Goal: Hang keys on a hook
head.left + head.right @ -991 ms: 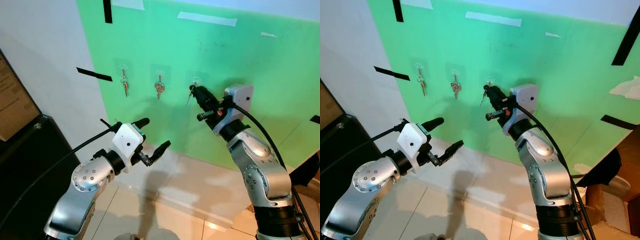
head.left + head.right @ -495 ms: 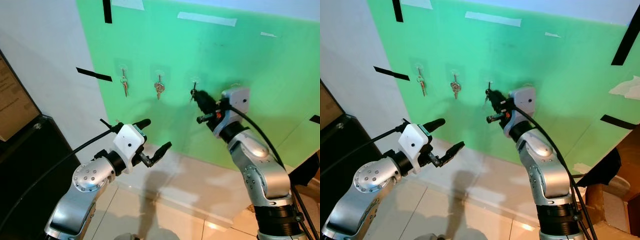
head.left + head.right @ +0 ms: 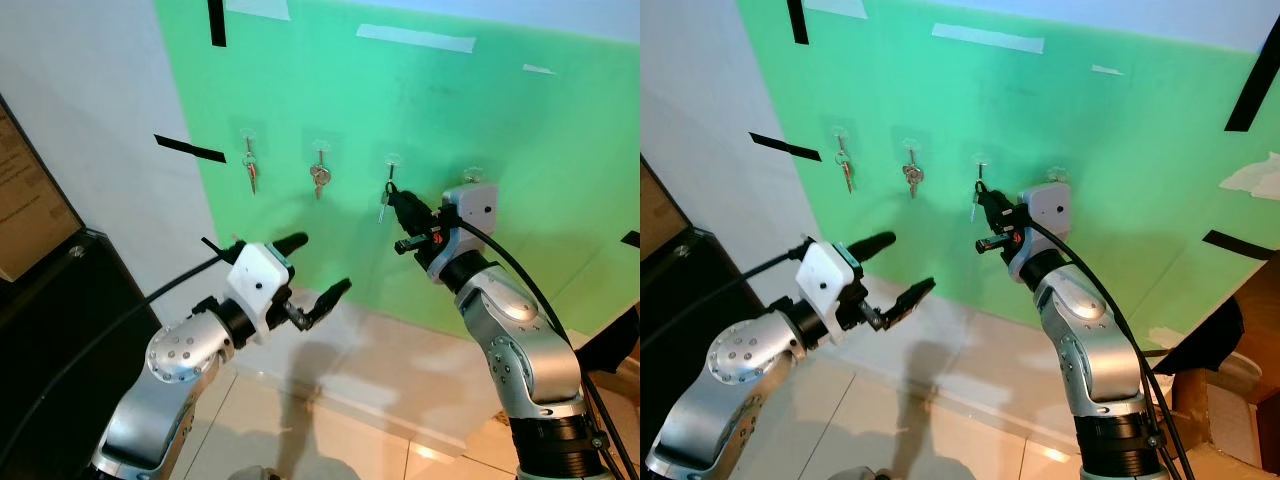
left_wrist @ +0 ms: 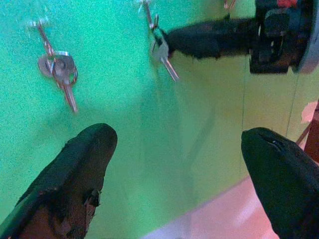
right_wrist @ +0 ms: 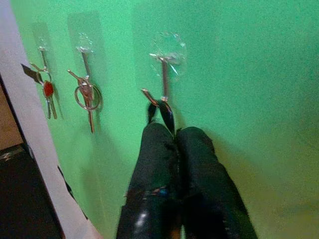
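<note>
Clear stick-on hooks sit in a row on the green wall. Key sets hang on the first hook and the second hook. A third key set dangles from the third hook. My right gripper is raised to the wall just below that hook. In the right wrist view its fingers are pressed together, shut on the key ring under the hook's stem. My left gripper is held out lower and to the left, open and holding nothing.
A fourth hook sits on the wall just above my right wrist. A black cabinet stands at the left against the white wall. Black tape strips mark the wall. A cardboard box stands on the tiled floor at the right.
My right gripper has dropped a little and drawn rightward below the third hook, and the keys now hang down from that hook. The left arm has barely shifted.
</note>
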### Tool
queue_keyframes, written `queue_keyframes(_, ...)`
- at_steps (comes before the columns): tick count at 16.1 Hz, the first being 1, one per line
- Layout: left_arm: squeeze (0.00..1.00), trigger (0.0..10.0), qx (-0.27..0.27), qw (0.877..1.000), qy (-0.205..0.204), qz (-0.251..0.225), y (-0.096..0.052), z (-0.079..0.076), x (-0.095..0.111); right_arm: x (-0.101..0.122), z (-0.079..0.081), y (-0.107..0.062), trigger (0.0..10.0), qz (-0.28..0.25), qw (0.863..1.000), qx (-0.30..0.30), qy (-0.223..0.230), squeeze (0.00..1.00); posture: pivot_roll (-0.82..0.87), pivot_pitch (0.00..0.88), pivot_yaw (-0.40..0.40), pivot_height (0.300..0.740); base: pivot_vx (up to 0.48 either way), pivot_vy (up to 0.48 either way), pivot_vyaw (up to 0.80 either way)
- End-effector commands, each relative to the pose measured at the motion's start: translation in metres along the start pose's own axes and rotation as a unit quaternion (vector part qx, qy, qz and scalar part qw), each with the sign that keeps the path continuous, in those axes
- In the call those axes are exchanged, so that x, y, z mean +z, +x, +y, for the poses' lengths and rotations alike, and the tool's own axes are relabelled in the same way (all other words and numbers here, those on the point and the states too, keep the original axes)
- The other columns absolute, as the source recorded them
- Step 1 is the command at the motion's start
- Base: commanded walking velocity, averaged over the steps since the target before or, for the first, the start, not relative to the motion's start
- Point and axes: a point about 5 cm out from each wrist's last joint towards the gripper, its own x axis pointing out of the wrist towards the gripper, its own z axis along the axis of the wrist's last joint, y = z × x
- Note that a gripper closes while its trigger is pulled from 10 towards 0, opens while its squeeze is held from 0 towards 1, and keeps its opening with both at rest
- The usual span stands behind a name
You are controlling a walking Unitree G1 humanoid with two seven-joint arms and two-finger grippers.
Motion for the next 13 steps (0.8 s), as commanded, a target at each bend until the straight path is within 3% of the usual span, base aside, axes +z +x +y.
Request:
queue_keyframes(1,0.00,10.0,0.002,1.000,0.003,-0.003,0.000,0.002,0.003,0.001,-0.003,-0.002,10.0,-0.001,1.000,-0.010,0.006,1.00,-0.01,0.000,0.030,0.740,0.000,0.000,0.00)
queue_keyframes(2,0.00,10.0,0.003,1.000,0.003,-0.002,0.000,0.003,0.002,0.001,-0.005,-0.003,10.0,-0.001,1.000,-0.015,0.007,1.00,-0.01,0.000,0.030,0.740,0.000,0.000,0.00)
queue_keyframes(4,0.00,10.0,0.006,1.000,0.004,0.001,-0.001,0.003,0.001,-0.002,-0.007,-0.009,10.0,0.011,0.999,-0.016,0.051,1.00,-0.01,0.000,0.026,0.740,0.000,0.000,0.00)
queue_keyframes(7,0.00,10.0,0.025,1.000,0.002,0.006,-0.005,0.005,-0.001,-0.009,-0.003,-0.029,10.0,0.032,0.997,0.019,0.068,1.00,-0.01,0.000,0.020,0.740,0.000,0.000,0.00)
queue_keyframes(9,0.00,10.0,0.064,0.998,0.002,0.024,-0.009,0.011,-0.009,-0.015,-0.008,-0.038,10.0,0.045,0.999,0.004,-0.014,1.00,-0.02,0.000,0.019,0.740,0.000,0.000,0.40)
queue_keyframes(10,0.00,10.0,0.088,0.995,0.004,0.034,-0.012,0.014,-0.013,-0.019,-0.007,-0.043,10.0,0.058,0.998,0.011,-0.034,1.00,-0.02,0.000,0.016,0.740,0.000,0.000,0.80)
queue_keyframes(13,0.00,10.0,0.143,0.988,0.007,0.052,-0.017,0.018,-0.023,-0.029,-0.006,-0.049,10.0,0.078,0.996,0.010,-0.040,1.00,-0.02,0.000,0.009,0.740,0.000,0.000,0.80)
